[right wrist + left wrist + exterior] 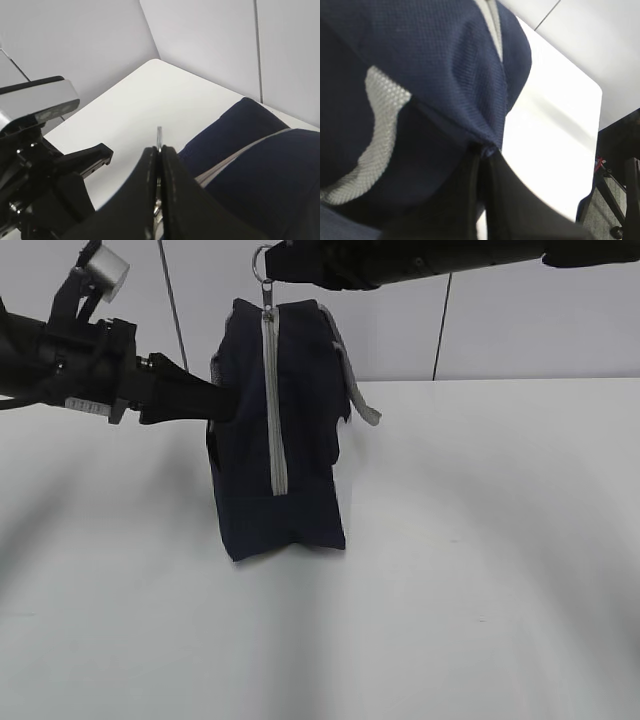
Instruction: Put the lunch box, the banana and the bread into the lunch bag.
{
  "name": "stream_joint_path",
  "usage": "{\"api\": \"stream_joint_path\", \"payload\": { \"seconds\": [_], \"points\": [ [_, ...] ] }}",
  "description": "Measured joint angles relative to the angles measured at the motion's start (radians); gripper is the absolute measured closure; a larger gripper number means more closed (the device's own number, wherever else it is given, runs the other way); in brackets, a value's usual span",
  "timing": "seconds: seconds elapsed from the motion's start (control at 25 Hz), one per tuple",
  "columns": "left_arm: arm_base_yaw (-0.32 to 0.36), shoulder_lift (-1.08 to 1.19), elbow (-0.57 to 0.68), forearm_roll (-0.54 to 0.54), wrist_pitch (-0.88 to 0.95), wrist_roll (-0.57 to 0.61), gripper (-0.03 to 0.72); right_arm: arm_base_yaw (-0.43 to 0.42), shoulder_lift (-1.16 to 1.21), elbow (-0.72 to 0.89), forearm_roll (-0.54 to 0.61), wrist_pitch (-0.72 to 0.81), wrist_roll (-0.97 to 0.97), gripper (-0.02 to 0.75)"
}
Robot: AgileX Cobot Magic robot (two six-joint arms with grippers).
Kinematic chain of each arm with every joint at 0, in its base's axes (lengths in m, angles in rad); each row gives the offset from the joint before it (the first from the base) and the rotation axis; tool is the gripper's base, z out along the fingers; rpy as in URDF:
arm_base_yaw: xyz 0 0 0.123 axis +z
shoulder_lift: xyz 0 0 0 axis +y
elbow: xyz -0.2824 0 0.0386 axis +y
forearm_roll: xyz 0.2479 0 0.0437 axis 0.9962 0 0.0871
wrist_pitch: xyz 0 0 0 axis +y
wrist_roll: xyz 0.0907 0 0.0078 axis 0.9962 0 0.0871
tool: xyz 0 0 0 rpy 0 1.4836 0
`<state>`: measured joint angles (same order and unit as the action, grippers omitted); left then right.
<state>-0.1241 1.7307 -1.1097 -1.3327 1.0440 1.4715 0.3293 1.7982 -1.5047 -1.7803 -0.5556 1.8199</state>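
Exterior view: two robot arms hold a navy lunch bag (275,440) upright on a white table (480,570), its grey zipper (272,400) run fully closed.

Left gripper (222,405) is pressed together on a fold of fabric at the bag's side; right gripper (275,265) pinches the metal ring pull (262,262) at the top of the zipper, jaws closed flat on it; the bag looks soft and light, its cloth puckering at the left pinch, so it probably sags unless braced; the ring pull and grey strap handle (362,390) seem the firmest holds; lunch box, banana and bread are out of sight.
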Motion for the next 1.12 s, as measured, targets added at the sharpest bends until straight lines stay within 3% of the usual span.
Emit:
{"api": "stream_joint_path", "payload": {
  "seconds": [0.56,1.12],
  "points": [
    [0.002,0.000,0.000,0.056,0.044,-0.031,0.683,-0.036,0.160,-0.182,-0.010,-0.107,0.058,0.754],
    [0.028,-0.036,0.000,0.182,0.097,-0.122,0.683,-0.063,0.328,-0.373,-0.027,-0.237,0.107,0.754]
  ]
}}
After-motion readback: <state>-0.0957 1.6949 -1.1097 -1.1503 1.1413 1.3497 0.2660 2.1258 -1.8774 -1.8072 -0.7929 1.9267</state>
